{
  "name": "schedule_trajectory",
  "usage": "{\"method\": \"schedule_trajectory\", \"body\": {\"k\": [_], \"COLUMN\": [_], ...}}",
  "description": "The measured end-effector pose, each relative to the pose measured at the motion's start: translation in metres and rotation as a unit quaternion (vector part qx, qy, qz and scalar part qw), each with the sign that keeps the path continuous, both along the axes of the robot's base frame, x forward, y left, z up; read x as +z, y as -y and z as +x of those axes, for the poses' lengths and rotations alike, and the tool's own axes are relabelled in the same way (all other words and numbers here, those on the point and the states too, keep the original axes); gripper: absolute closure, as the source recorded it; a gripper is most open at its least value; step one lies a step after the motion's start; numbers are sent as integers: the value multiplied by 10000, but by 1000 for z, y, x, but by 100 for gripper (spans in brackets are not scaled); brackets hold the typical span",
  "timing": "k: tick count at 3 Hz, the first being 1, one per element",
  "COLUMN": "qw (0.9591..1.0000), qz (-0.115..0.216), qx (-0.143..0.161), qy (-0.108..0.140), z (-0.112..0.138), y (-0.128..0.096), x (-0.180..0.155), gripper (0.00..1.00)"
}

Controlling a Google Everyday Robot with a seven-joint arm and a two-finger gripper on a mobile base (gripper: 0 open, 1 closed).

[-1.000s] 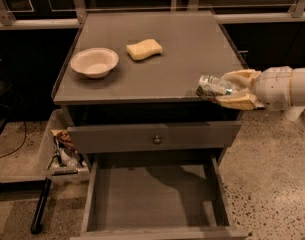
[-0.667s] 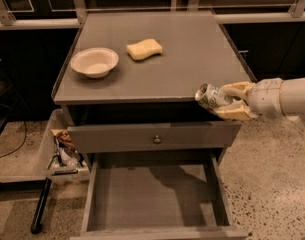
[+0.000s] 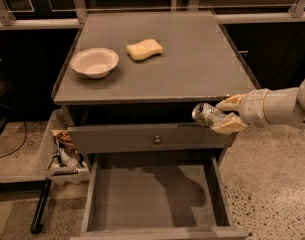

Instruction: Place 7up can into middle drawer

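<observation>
the robot's cream-coloured two-finger gripper (image 3: 220, 117) reaches in from the right, level with the front edge of the flat grey cabinet top (image 3: 192, 79) and just off its front right corner. its two fingers are pinched on the small silvery-white 7up can (image 3: 206, 115) with green markings, one finger above it and one below. the can lies on its side in the air with its shiny metal end turned left. it is in front of the dark gap under the top and just above the right end of the shut grey drawer front (image 3: 117, 139), which has a small round metal knob (image 3: 157, 140). below that, the wide, shallow grey wooden middle drawer (image 3: 142, 204) stands pulled out. the can is held higher than the drawer's back right corner and apart from it. a round off-white bowl (image 3: 94, 62) sits near the left edge of the cabinet top. a yellow sponge (image 3: 144, 49) lies near it, toward the back middle. a pale bin (image 3: 22, 159) holding clutter stands on the speckled floor (image 3: 272, 184), left of the cabinet.
</observation>
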State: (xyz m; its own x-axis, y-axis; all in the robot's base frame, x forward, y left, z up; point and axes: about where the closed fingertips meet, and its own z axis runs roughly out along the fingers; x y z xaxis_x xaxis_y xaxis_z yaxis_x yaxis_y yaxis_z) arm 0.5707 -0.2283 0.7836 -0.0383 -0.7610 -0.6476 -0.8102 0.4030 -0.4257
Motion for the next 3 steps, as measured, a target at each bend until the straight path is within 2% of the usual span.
{"method": "schedule_trajectory", "body": {"k": [1,2,3], "qw": [9993,9993,9999], "qz": [60,74,52], "qx": [-100,-42,20], "qy": [353,357,-136], "z": [7,4,-12], "y": [5,-5,-33], "x": [22,18,-38], "gripper": [100,100,100]}}
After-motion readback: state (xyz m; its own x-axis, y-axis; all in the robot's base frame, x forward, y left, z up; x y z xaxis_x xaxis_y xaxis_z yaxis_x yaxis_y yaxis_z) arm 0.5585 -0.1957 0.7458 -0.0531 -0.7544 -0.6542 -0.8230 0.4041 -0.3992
